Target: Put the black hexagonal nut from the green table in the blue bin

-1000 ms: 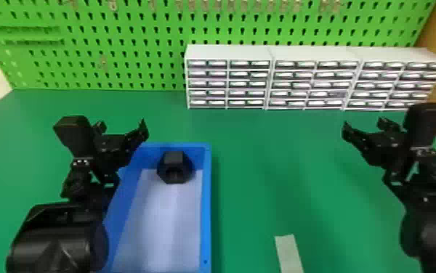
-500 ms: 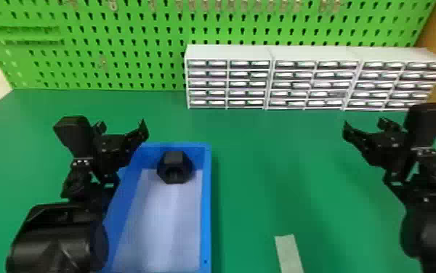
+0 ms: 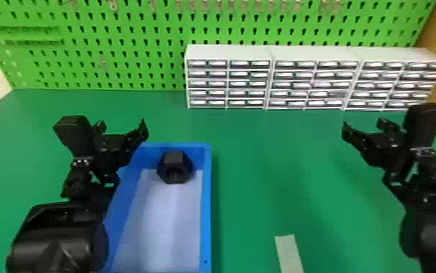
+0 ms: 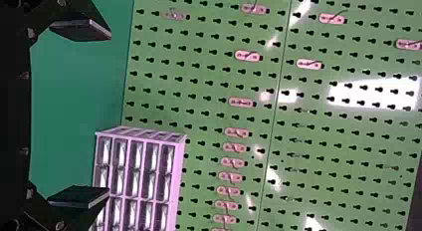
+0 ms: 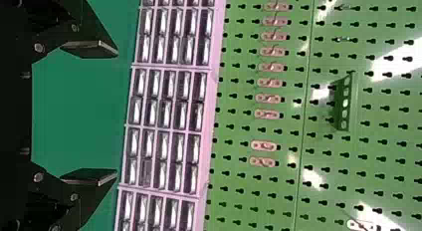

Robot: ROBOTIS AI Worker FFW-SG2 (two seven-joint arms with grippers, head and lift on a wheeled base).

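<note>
Black hexagonal nut (image 3: 174, 165) sits inside blue rectangular plastic bin (image 3: 206, 218), left tool (image 4: 109, 114) and right tool (image 5: 117, 114) spread and empty; task looks done, nothing remaining.

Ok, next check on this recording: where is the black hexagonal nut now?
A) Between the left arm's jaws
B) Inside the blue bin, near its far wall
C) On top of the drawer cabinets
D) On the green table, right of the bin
B: the black hexagonal nut sits inside the blue bin, up by its far wall.
</note>
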